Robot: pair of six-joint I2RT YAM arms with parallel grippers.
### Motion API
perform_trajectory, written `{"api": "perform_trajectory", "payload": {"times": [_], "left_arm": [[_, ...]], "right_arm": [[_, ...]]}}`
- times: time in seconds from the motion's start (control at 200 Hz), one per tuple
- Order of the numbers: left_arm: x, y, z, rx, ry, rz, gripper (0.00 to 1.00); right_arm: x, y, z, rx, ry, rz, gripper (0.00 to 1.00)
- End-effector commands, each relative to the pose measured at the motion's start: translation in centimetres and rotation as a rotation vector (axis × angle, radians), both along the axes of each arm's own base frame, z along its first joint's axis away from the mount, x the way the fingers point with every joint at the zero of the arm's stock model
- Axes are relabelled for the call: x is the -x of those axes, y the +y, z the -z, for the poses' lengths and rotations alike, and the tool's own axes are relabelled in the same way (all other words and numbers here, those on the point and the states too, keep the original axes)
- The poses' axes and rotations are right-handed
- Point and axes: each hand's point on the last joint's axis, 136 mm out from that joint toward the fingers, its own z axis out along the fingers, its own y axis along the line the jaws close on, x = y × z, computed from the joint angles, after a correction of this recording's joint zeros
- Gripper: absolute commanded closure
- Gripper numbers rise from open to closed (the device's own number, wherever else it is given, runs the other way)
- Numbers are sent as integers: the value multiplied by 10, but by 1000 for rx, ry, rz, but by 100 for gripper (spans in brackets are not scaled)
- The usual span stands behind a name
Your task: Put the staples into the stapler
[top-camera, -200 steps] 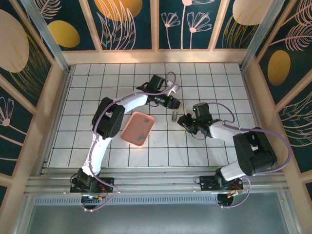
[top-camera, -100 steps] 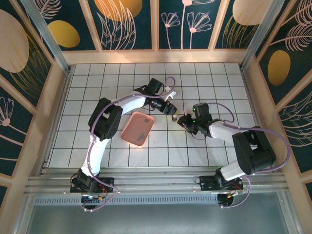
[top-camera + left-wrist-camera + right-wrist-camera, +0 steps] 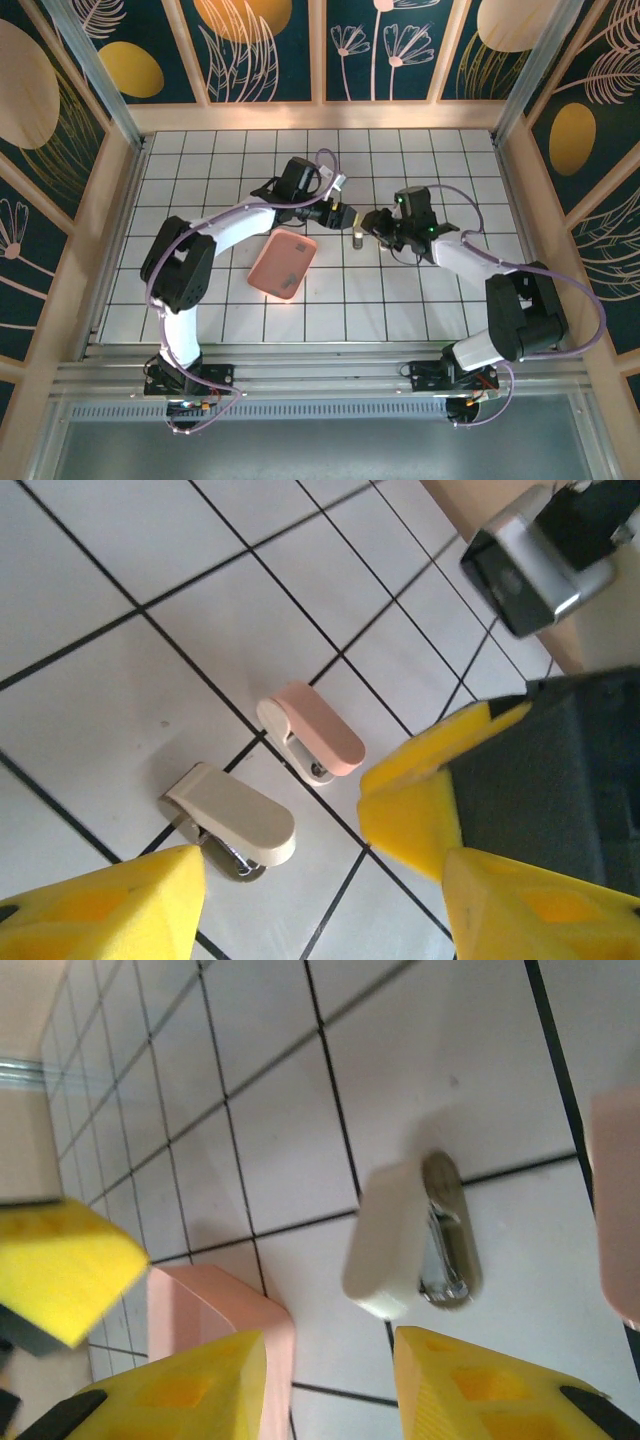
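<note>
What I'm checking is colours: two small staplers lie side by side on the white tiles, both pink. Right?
Not both: the left wrist view shows one pink stapler and one beige stapler, side by side on the white tiles.

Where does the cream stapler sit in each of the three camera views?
Top external: cream stapler mid-picture, right of the pink tray.
Left wrist: cream stapler lower left, next to a pink stapler.
Right wrist: cream stapler at centre; pink tray corner lower left.
Shared landmark: the black grid line under it in both wrist views.
</note>
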Motion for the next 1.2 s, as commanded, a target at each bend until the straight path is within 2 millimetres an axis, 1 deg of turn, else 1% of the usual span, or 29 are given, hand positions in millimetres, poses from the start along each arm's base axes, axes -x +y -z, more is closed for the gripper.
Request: {"api": "perform_trajectory", "payload": {"times": [0.0,0.095,0.185,0.22,0.23,0.25,0.38,0.54,0.721,0.906,1.111,1.196], "left_arm": [[-10,17,-9,-5,-25,-143,34],[-9,36,-7,-18,-29,-240,31],[-6,51,-9,-1,-28,-304,30],[-5,56,-2,-2,-14,-325,30],[-5,57,-11,13,-28,-330,30],[-3,59,-14,23,-30,-336,30],[-2,70,-13,37,-23,-375,30],[-3,74,-11,35,-21,-383,30],[-4,74,-10,37,-17,-380,30],[-5,74,-7,27,-17,-378,30],[-5,76,-4,11,-22,-381,30],[-5,77,-3,3,-23,-383,30]], "right_arm": [[-14,-9,0,80,-1,-15,60],[-24,-11,2,121,9,-34,60],[-29,-11,10,155,33,-58,60],[-31,-10,14,163,42,-68,60],[-31,-10,15,166,47,-72,60],[-32,-10,17,170,51,-78,60],[-34,-6,34,187,93,-113,61],[-32,-1,54,183,133,-139,63],[-26,6,66,167,162,-168,67],[-15,0,82,193,206,-171,69],[2,-3,107,257,274,-198,72],[11,-9,121,304,312,-196,75]]}}
